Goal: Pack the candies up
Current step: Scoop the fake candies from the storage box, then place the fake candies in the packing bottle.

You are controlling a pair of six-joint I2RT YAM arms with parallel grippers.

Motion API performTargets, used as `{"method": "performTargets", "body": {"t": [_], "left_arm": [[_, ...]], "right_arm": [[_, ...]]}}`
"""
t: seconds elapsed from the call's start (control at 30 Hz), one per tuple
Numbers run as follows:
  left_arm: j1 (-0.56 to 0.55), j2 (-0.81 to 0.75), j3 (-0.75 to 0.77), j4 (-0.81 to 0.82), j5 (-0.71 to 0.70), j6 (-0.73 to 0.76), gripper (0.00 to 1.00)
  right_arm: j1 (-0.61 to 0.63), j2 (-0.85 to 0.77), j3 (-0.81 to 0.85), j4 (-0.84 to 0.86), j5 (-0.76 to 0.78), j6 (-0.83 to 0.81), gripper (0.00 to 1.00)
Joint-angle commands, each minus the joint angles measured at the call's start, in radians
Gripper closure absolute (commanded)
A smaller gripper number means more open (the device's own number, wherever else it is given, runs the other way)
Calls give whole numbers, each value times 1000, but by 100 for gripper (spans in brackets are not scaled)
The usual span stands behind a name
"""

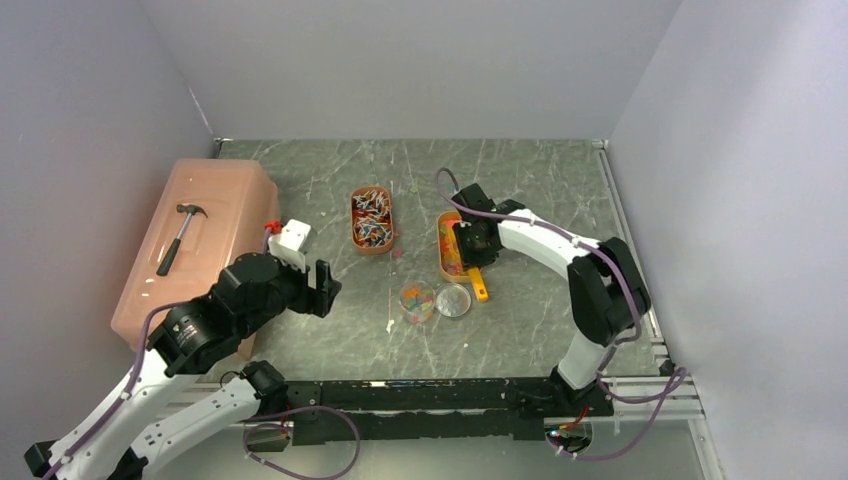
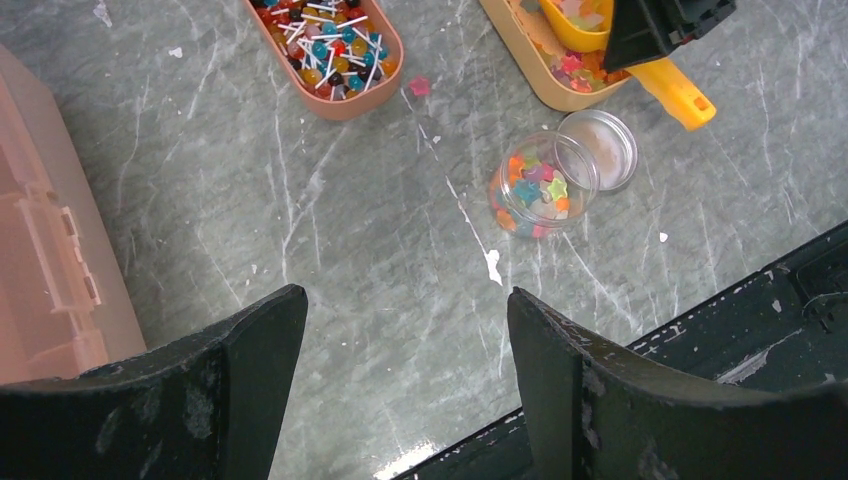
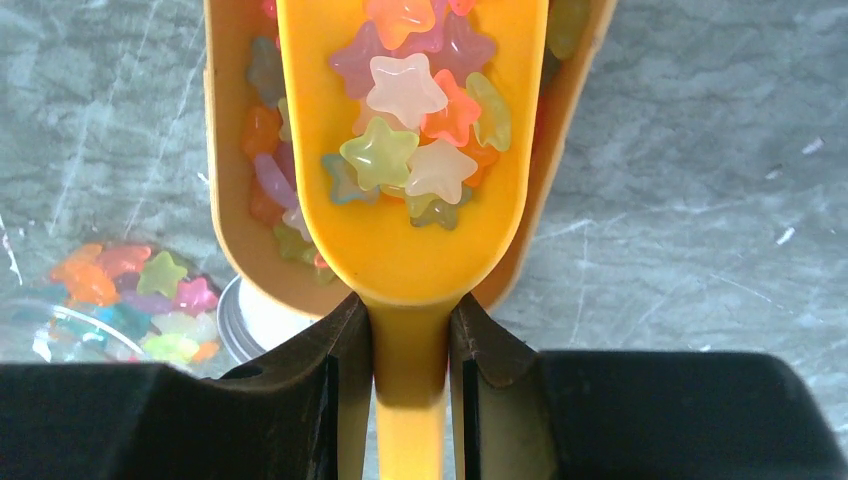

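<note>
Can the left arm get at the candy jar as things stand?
Probably yes: the left gripper hangs, jaws open, only bare table between it and the jar; the right gripper holds the scoop over the tray.

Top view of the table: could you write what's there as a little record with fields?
right gripper: shut on the scoop by its handle
scoop: loaded with star candies, over the right tray
jar: open, star candies inside, lid beside it
left gripper: open, holding nothing
left tray: stick candies
</note>
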Motion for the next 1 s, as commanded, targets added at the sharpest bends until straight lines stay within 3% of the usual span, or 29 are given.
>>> {"method": "performTargets", "body": {"t": [0.0, 0.37, 0.67, 0.97], "left_arm": [[1, 12, 4, 23, -16, 0, 21], [1, 16, 2, 24, -19, -2, 21], [2, 15, 2, 23, -17, -5, 21], [1, 0, 0, 24, -17, -10, 21]], "right_arm": [[10, -115, -33, 63, 32, -23, 100], [58, -340, -112, 84, 57, -79, 100], [252, -512, -135, 61, 154, -141, 100], [395, -567, -121, -26, 161, -103, 100]]}}
